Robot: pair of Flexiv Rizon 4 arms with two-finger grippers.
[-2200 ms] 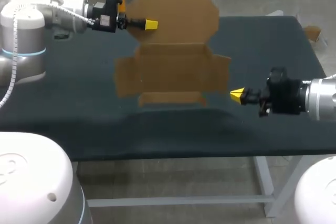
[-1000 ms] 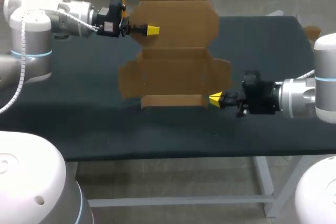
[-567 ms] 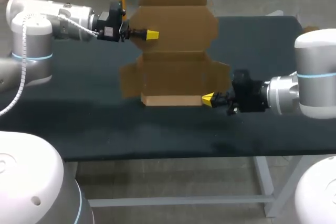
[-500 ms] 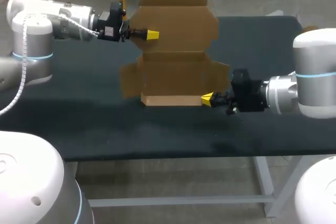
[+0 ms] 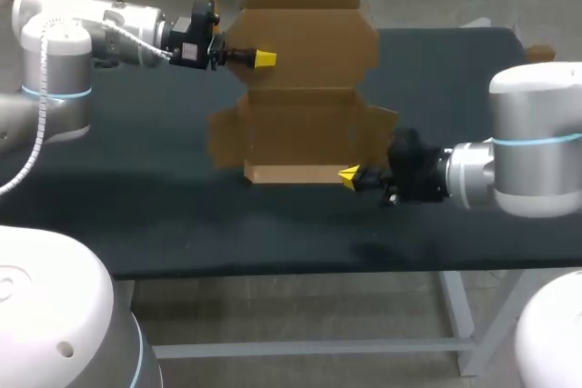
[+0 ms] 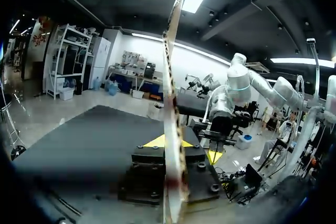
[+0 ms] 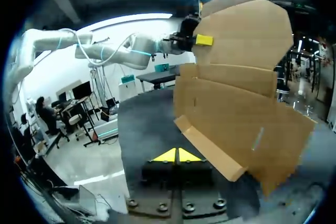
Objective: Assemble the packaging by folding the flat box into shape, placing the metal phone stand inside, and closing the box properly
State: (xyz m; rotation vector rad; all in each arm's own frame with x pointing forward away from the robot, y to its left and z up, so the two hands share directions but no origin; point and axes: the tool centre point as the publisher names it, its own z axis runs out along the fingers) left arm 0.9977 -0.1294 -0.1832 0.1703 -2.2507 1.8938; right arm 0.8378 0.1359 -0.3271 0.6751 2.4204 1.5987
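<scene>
A brown cardboard box (image 5: 305,124) lies unfolded on the black table (image 5: 136,197). Its lid panel (image 5: 309,34) is tilted up at the back, and my left gripper (image 5: 264,59) is shut on that panel's left edge. In the left wrist view the cardboard (image 6: 170,103) stands edge-on between the yellow tips of the left gripper (image 6: 169,141). The front flap (image 5: 296,173) stands folded up. My right gripper (image 5: 348,176) is shut and empty, its tips against the flap's right end. The right wrist view shows the flap (image 7: 207,150) just beside the right gripper (image 7: 177,155). No phone stand is in view.
The box's side flaps (image 5: 225,138) lie flat on the table to either side. The table's front edge (image 5: 291,270) runs a short way in front of my right gripper. My right arm's grey body (image 5: 536,152) hangs over the table's right part.
My right gripper has slid left to the front flap's right end, and that flap now stands up. The left gripper has kept its hold on the lid and lowered it a little.
</scene>
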